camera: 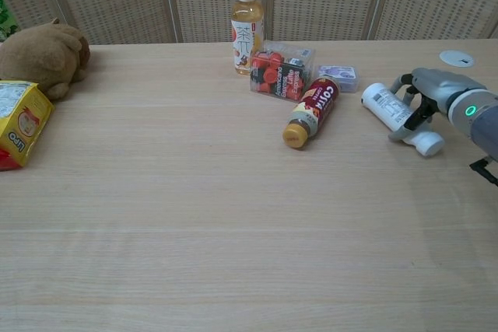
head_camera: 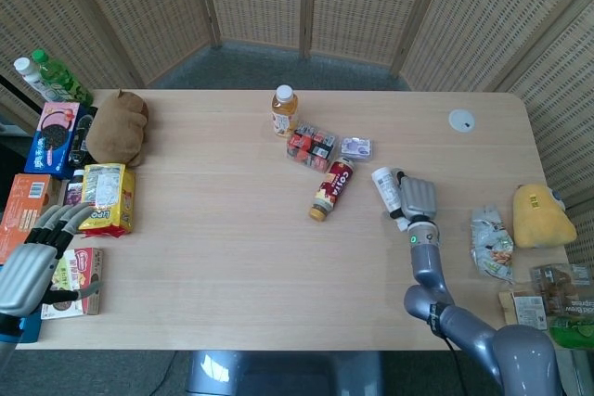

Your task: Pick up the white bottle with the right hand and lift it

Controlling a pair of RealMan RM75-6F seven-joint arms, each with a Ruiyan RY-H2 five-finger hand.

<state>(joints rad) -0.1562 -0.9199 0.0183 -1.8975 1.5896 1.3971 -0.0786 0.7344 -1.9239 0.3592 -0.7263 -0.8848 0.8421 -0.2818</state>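
Observation:
The white bottle (head_camera: 384, 186) (camera: 387, 106) lies on its side on the table's right part, base toward the far left and cap (camera: 427, 143) toward the near right. My right hand (head_camera: 418, 198) (camera: 430, 92) lies over the bottle's cap end. Its fingers (camera: 406, 100) curl around the bottle and grip it low at the tabletop. My left hand (head_camera: 33, 259) hangs at the table's near left edge with fingers spread and nothing in it; the chest view does not show it.
A red Costa bottle (head_camera: 331, 188) (camera: 310, 110) lies just left of the white bottle. Behind it are a clear box of red items (camera: 282, 69), a small purple packet (camera: 337, 77) and an upright tea bottle (camera: 247, 27). Snack bags (head_camera: 490, 244) and a yellow plush (head_camera: 540, 216) lie right.

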